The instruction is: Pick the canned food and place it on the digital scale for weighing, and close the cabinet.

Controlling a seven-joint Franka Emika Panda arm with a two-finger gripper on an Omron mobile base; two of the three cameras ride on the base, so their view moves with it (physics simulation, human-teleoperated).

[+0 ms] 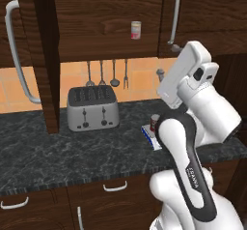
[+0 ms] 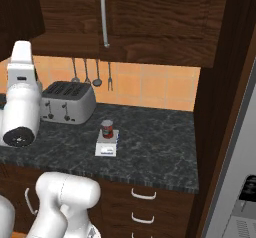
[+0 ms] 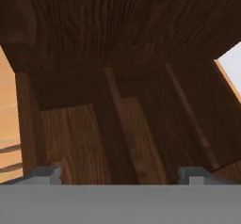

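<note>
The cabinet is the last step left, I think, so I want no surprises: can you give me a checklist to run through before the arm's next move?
1. Canned food stands upright on the digital scale: ok.
2. Tool open and holding nothing, fingertips set wide apart in the hand view: ok.
3. Cabinet closed: not ok; the left door stands swung out toward the room.
4. Doorway free of items sticking out: ok; the paler tin sits well back on the shelf.
5. Open door's handle reachable: cannot tell.
6. Toaster clear of the door's swing: ok, it sits below the cabinet.
</note>
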